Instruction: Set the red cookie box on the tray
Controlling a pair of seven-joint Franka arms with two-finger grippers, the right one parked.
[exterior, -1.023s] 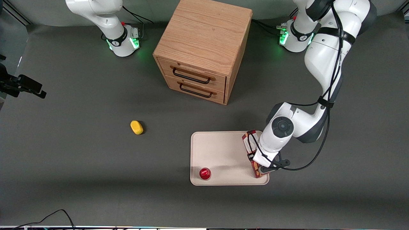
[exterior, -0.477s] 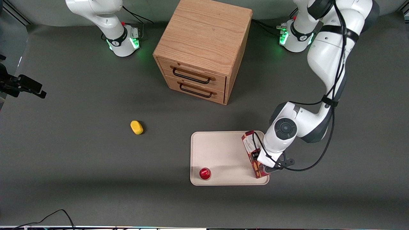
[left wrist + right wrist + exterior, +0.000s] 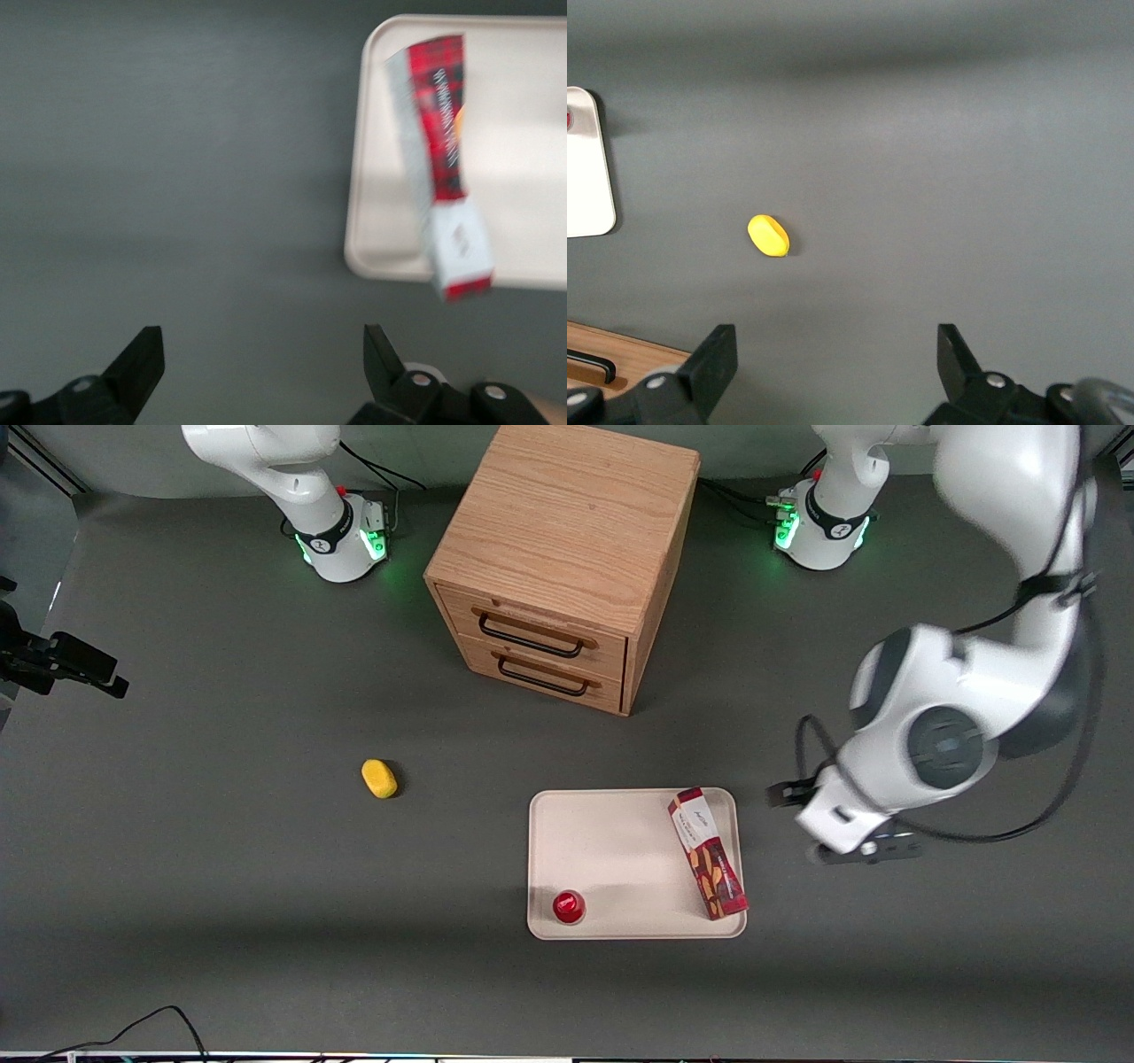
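The red cookie box point(image 3: 707, 853) lies flat in the cream tray point(image 3: 620, 841), along the tray's edge toward the working arm's end, its white end pointing away from the front camera. The left wrist view shows the same box point(image 3: 438, 159) resting on the tray point(image 3: 523, 133). My left gripper point(image 3: 831, 834) hangs above bare table beside the tray, toward the working arm's end, apart from the box. Its fingers point(image 3: 263, 341) are open with only grey table between them.
A small round red cap point(image 3: 568, 906) stands in the tray's corner nearest the front camera, toward the parked arm. A yellow lump point(image 3: 379, 778) lies on the table toward the parked arm's end. A wooden two-drawer cabinet point(image 3: 563, 558) stands farther from the camera than the tray.
The gripper has let go of the red cookie box, risen and swung off the tray toward the working arm's end. The box stays lying on the tray.
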